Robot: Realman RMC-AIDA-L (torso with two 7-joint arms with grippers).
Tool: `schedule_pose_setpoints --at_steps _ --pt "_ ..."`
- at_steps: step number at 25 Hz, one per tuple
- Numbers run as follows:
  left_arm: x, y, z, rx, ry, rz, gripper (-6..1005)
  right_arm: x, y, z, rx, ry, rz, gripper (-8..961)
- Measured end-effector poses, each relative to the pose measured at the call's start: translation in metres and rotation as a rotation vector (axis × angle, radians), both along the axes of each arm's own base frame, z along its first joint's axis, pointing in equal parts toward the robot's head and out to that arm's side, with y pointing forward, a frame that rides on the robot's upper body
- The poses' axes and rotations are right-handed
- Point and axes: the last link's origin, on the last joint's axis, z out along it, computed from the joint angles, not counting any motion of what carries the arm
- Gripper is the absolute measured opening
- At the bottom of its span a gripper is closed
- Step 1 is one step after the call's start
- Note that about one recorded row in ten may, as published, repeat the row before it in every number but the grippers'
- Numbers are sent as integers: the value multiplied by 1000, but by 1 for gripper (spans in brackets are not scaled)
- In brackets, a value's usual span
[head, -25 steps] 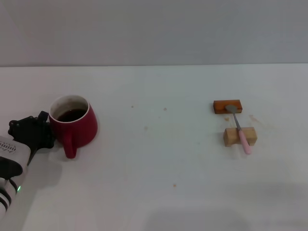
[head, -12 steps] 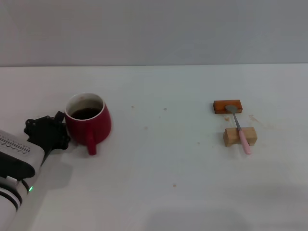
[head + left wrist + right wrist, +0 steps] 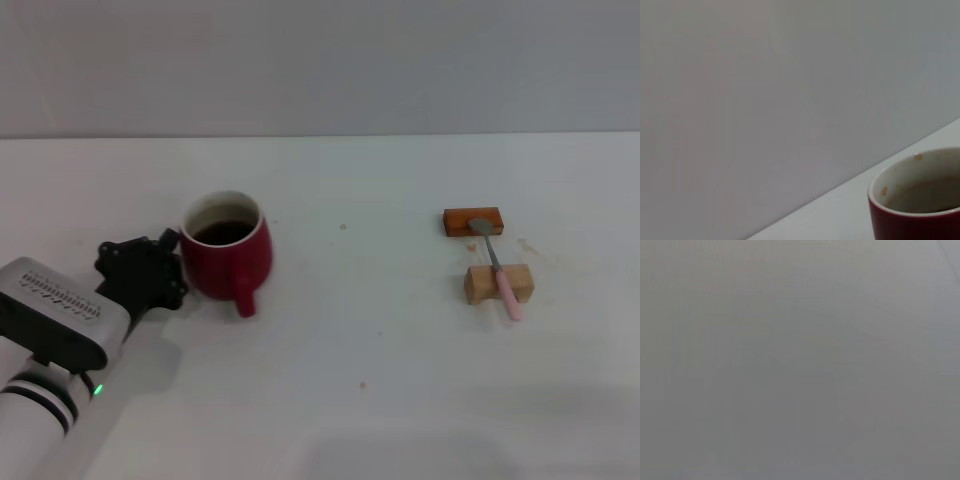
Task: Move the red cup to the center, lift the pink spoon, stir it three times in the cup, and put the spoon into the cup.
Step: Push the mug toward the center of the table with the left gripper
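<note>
One arm is at work: the left gripper (image 3: 172, 268) sits low on the counter (image 3: 360, 340), pressed against the cup (image 3: 228, 252) on the side toward the robot's left; whether its jaws are parted or closed I cannot tell, since its black body hides them, and the left wrist view shows only the cup's white-lined rim and red wall against the grey backdrop. The cup stands upright, left of the middle of the counter, dark liquid inside, handle pointing toward the robot; the centre lies to its right, so the cup sits directly between the gripper and where it must go, which suits a sideways push or carry in that line. The spoon (image 3: 497, 265) lies well apart on the right, bridging two wooden blocks (image 3: 474, 221), its bowl on the far block, pink handle overhanging the near one, long axis running roughly toward the robot; the right arm is the nearer one for it, though the right gripper is not in view.
</note>
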Motion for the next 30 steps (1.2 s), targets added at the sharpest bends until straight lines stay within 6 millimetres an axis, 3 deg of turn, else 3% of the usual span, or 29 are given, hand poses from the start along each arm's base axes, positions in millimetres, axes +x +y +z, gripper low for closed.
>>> schedule_pose_setpoints --at_steps 9,18,30 --pt "7 -2 -7 -35 12 -34 2 -1 -1 1 6 0 9 674" --pt "12 21 5 -5 48 -49 2 -2 -1 1 9 0 12 674" --pt "29 27 -10 -70 60 -98 2 -2 -4 2 18 -3 16 673"
